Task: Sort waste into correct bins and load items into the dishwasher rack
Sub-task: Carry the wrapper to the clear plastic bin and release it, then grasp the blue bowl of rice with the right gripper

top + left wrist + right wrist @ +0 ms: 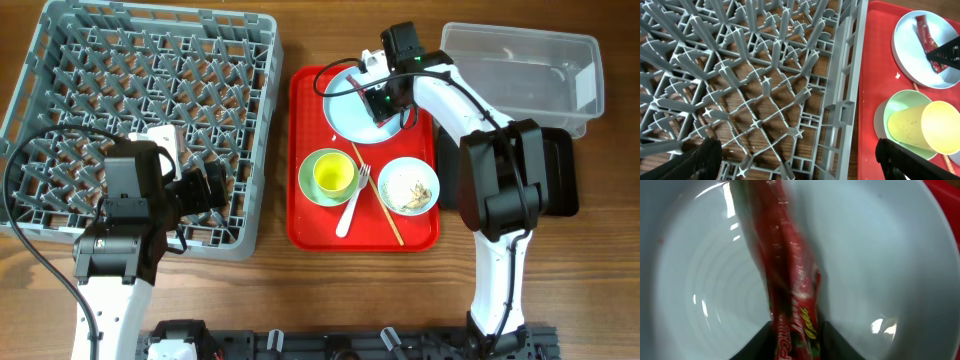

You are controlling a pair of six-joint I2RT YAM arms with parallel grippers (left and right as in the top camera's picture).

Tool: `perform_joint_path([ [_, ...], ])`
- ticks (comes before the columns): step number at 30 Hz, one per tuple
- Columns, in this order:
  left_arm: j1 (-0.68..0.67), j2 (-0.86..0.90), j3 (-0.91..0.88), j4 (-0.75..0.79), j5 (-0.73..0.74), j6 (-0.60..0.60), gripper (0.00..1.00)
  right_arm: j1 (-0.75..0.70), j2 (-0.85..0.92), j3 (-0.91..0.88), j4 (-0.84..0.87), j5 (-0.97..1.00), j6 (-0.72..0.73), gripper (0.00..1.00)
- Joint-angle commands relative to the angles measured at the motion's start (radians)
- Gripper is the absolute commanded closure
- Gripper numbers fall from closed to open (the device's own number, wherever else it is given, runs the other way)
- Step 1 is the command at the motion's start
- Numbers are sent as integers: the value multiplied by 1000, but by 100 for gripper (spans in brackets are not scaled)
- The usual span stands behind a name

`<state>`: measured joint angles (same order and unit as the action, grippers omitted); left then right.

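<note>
Your right gripper [797,341] was closing on the red crinkled snack wrapper [785,270] on the white round plate [880,255] | left gripper [797,156] gaped wide | shallow bite risked a slip.

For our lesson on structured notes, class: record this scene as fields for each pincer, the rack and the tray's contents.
left pincer: open, over the rack
right pincer: closing on red wrapper, over white plate
rack: no dishes in its visible part
red tray: white plate, yellow cup in green bowl, small white bowl with leftovers, fork, stick
</note>
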<state>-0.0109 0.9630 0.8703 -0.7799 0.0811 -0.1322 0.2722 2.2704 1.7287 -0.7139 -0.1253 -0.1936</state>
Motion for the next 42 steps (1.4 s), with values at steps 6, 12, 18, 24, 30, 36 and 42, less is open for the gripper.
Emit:
perform_joint_path([
  [6, 7, -2, 21, 0, 19, 13, 0, 5, -30, 21, -68, 22, 144, 96],
  [12, 7, -2, 21, 0, 19, 13, 0, -75, -283, 22, -58, 100, 352, 96],
  [18, 7, -2, 21, 0, 19, 13, 0, -261, -343, 2, -96, 100, 567, 82],
  [24, 7, -2, 21, 0, 19, 13, 0, -312, -347, -26, -42, 96, 564, 4],
  [30, 7, -2, 21, 1, 19, 13, 0, -312, -520, -6, -175, -70, 428, 0],
  [36, 7, -2, 21, 1, 19, 13, 0, -312, -647, -64, -471, -143, 347, 2],
  [42, 7, -2, 21, 0, 19, 13, 0, -214, -766, -354, -454, -200, 324, 4],
])
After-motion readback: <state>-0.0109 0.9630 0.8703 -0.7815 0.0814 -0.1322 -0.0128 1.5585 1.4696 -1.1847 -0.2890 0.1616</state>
